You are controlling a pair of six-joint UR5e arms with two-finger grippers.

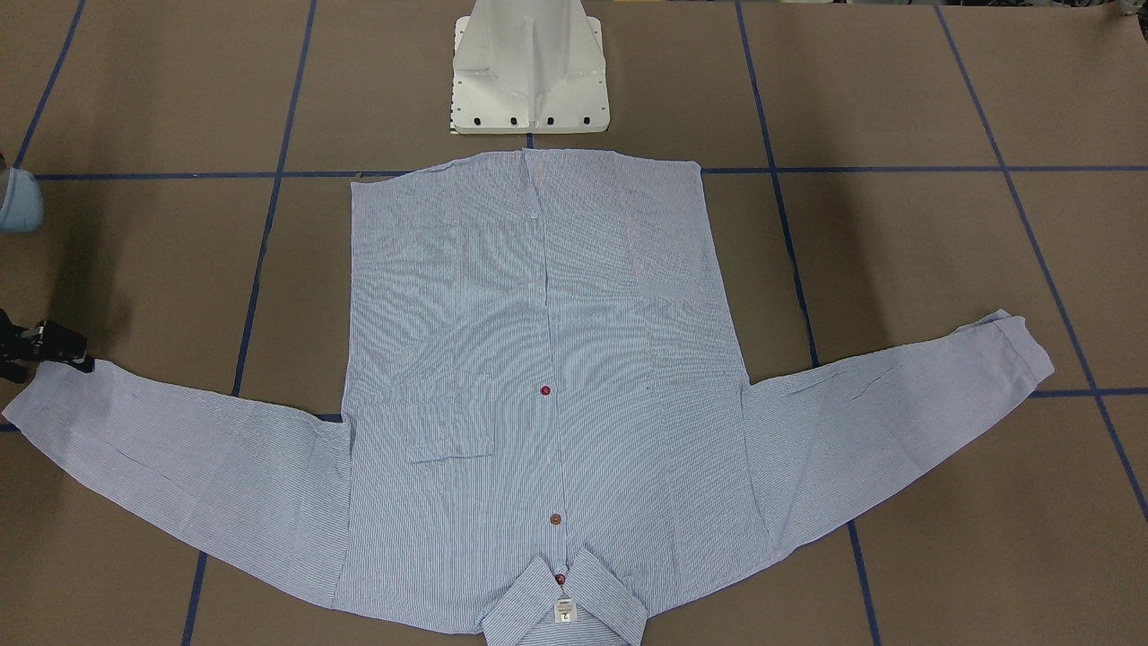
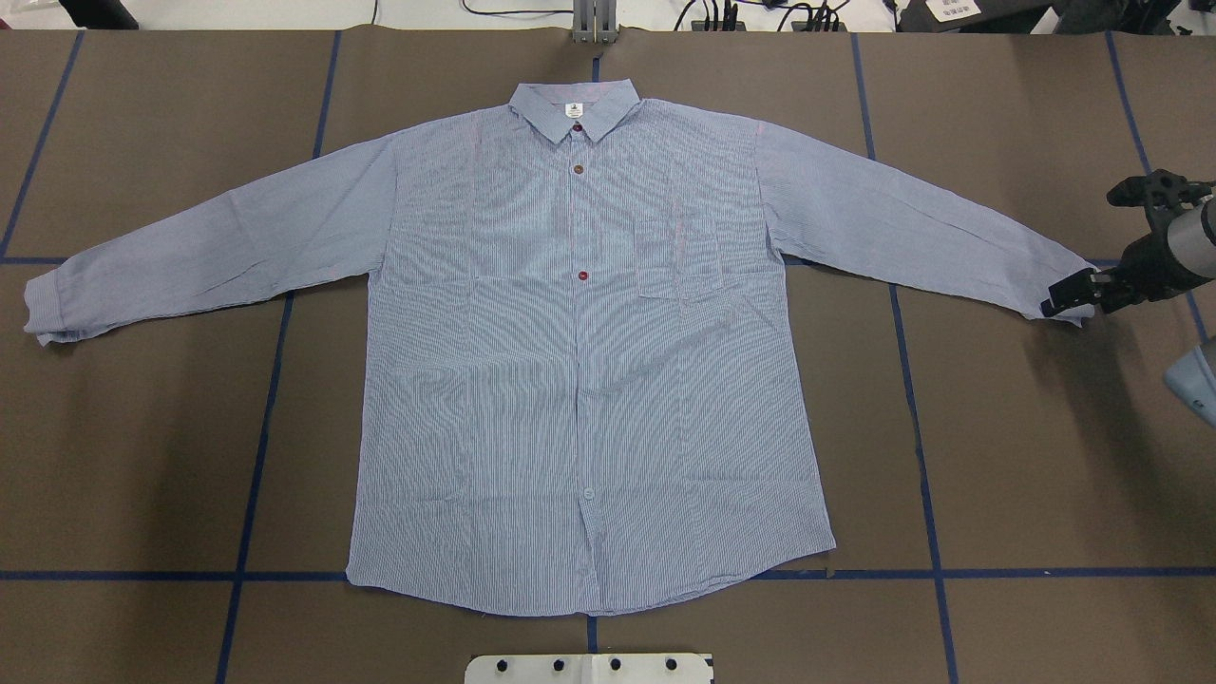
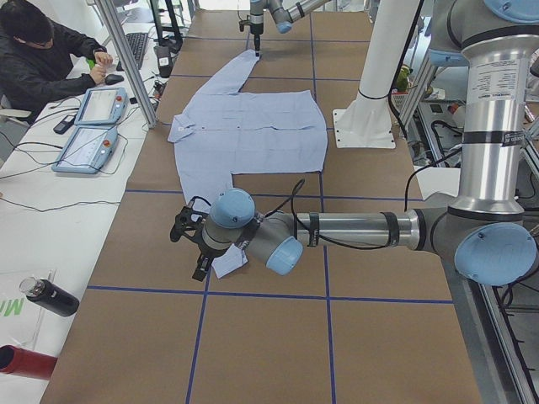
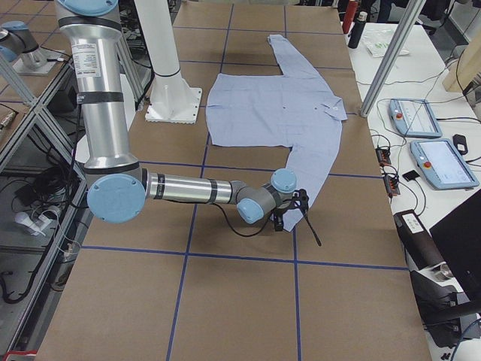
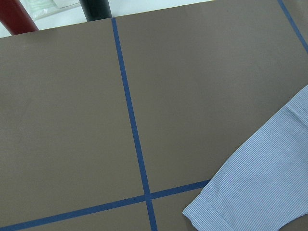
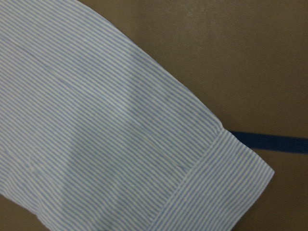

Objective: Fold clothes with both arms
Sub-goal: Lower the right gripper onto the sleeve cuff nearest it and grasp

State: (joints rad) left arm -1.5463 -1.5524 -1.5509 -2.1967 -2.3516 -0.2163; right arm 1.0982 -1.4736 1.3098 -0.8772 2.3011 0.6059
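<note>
Here's the shirt (image 2: pixel 589 361), flat and front-up in the middle of the table (image 2: pixel 1045 475), buttoned, with the collar (image 2: pixel 575 109) toward the operators' edge and the hem (image 2: pixel 589 597) toward the robot's edge, just short of the white pedestal (image 1: pixel 529 81). Both sleeves are thrown wide, one toward each end of the table. That layout looks deliberate to me: each arm gets a cuff on its own side, so the sleeves can be brought in over the body as an opening fold. Nothing is folded yet, by the look of it.

Over to the right arm (image 4: pixel 188 188): it's slung low, forearm stretched nearly level above the table, wrist turned down so the right end effector (image 2: pixel 1069 294) sits at the right-hand cuff (image 6: pixel 226 178), out at the table's right end. It seems to be touching the cloth, but I can't tell whether the fingers are parted or pinched on that cuff; its wrist camera shows only cuff and table.

The left arm (image 3: pixel 354 229) is at the other end, forearm level, left end effector (image 3: pixel 200 269) pointing down from well above the table. Only the side view catches it, so I can't tell its opening either. My read: both are lining up for a cuff grasp
</note>
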